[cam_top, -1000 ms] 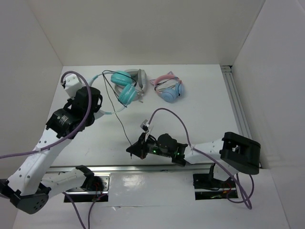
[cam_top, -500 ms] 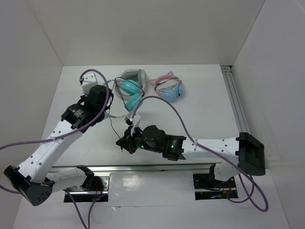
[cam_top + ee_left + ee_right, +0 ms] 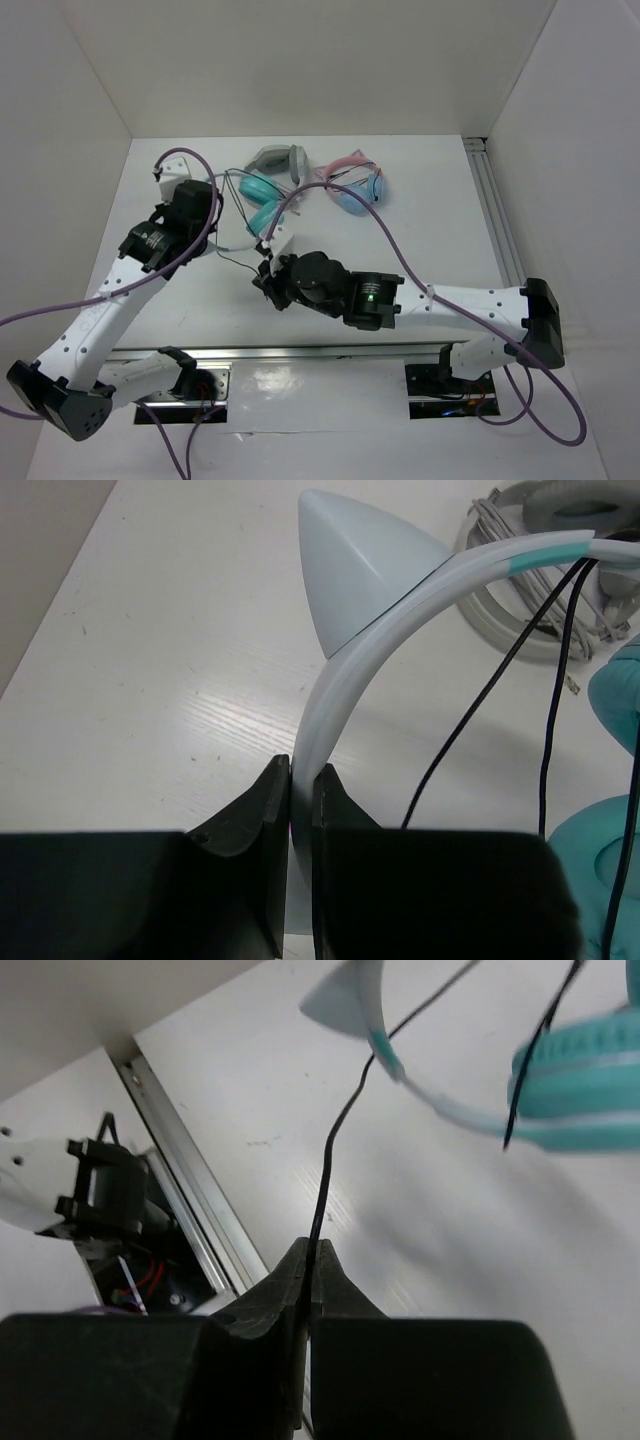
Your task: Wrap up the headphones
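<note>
Well above the white, faintly grained table (image 3: 440, 240), the left claw (image 3: 302, 777) pinches the smooth pale headband (image 3: 335, 680) of the headphones (image 3: 262, 200), below its pointed cat ear (image 3: 350, 570). Their 2 rounded teal cups (image 3: 585, 1110) are over the table's far middle. The right claw (image 3: 308, 1252) is pressed onto their thin black cable (image 3: 328, 1175). Grey headphones (image 3: 276, 157) and pink-banded ones (image 3: 352, 188) lie beyond.
</note>
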`<state>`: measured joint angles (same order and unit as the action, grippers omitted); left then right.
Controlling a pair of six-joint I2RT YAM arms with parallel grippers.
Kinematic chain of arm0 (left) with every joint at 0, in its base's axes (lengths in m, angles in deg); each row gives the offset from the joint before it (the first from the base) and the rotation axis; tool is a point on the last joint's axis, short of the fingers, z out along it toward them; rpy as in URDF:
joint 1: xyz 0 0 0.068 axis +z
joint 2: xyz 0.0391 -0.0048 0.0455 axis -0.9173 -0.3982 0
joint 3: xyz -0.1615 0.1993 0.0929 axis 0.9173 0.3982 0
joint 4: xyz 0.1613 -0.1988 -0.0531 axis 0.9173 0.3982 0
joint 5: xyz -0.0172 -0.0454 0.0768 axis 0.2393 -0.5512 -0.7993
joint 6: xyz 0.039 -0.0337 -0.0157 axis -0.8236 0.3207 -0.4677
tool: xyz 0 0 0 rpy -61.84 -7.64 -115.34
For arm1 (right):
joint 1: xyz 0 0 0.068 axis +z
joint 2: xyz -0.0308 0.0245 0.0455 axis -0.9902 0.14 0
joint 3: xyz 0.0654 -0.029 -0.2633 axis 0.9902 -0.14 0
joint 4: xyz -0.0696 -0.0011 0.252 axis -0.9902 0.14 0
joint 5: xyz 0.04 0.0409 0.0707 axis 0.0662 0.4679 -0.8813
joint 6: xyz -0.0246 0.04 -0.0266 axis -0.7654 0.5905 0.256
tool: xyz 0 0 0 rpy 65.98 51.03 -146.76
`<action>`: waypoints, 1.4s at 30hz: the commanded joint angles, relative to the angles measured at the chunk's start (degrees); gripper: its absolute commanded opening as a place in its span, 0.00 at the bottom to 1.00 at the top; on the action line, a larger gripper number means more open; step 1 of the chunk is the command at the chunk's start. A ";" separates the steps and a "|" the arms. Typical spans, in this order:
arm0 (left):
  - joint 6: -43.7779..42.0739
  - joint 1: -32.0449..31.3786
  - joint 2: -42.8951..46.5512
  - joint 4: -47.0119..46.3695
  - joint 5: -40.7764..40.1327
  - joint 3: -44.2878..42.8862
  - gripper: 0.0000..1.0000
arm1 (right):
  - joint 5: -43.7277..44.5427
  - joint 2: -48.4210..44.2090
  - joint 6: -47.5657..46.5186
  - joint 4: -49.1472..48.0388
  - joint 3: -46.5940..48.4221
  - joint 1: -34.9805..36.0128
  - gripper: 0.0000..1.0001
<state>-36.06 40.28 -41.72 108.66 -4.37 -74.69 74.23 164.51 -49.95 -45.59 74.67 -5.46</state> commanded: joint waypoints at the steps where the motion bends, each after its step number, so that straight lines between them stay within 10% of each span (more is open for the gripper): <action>1: -1.19 4.63 3.00 -6.79 2.31 -2.77 0.00 | 3.88 -1.68 -1.89 6.77 2.43 2.25 0.00; 15: -4.27 14.48 -0.17 -9.08 11.44 -3.13 0.00 | 2.03 -4.41 -1.44 5.73 -1.10 4.99 0.00; 26: -6.56 0.97 1.51 -7.96 4.95 5.75 0.00 | 2.47 0.95 -8.82 9.60 11.48 2.19 0.00; 42: -19.83 -12.49 4.32 -9.18 15.23 11.90 0.00 | 1.68 0.96 -25.60 11.44 4.90 -9.08 0.00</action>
<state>-54.22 29.67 -38.07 102.32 9.53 -62.14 74.12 166.04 -69.49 -34.80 79.74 -14.71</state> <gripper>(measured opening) 0.195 0.023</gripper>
